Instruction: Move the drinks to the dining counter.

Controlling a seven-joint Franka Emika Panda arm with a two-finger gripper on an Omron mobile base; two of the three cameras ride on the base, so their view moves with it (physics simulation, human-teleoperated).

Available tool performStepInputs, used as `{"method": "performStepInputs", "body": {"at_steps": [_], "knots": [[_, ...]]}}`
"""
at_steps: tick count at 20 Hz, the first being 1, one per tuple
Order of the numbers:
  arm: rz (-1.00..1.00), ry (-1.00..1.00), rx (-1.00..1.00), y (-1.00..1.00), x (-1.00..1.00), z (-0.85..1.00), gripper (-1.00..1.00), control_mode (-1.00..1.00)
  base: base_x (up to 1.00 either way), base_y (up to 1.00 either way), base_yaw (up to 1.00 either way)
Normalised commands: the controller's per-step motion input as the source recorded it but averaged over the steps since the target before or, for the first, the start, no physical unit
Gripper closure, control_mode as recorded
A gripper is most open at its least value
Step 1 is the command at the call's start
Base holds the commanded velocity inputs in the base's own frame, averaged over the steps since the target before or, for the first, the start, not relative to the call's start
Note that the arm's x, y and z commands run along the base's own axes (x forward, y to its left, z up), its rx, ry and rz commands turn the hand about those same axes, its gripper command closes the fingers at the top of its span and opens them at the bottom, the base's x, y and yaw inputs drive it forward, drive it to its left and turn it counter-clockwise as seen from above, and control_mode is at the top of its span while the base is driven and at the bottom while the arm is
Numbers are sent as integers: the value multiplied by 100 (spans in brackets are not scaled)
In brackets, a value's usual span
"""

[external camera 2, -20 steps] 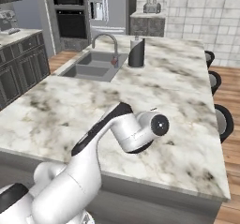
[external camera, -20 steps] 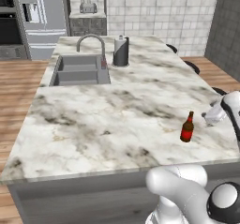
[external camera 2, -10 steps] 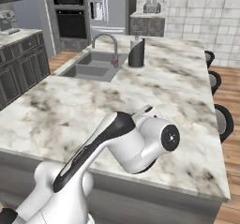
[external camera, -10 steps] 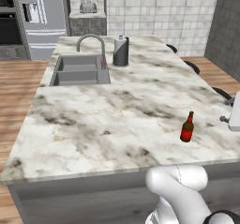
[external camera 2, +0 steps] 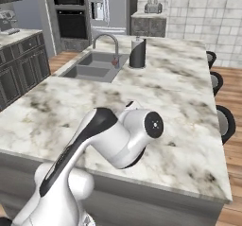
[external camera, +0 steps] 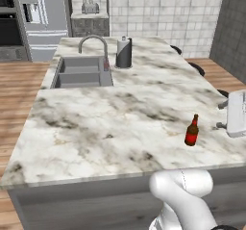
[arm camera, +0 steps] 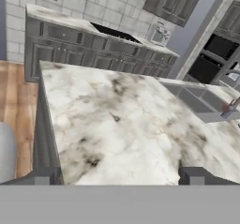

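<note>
On the marble table [external camera: 110, 128], the sink [external camera: 81, 72] lay far left and the grey canister [external camera: 124, 52] beside its faucet. The beer bottle [external camera: 192, 131] stood upright near the right front edge. The pincer [arm camera: 119, 177], jaws spread wide and holding nothing, looked over the bare marble; the bottle probably lay off to its side. The arm's elbow [external camera 2: 142, 130] was folded over the near edge.

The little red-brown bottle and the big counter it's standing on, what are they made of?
The beer bottle looks like shiny red-brown glass, with a dark neck and cap. The dining counter looks like polished marble: white with grey-brown veins. It is all rendered, so that's only the look.
</note>
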Motion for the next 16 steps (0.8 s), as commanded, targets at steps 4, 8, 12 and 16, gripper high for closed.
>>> {"method": "performStepInputs", "body": {"at_steps": [4, 8, 12, 16], "knots": [[0, 0, 0, 6, 0, 0, -100, -100, 0, 0, 0], [0, 0, 0, 0, 0, 0, -100, 100, 0, 0, 0], [0, 0, 0, 0, 0, 0, -100, 100, -24, 0, 2], [0, 0, 0, 0, 0, 0, -100, 100, -76, 6, 12]]}}
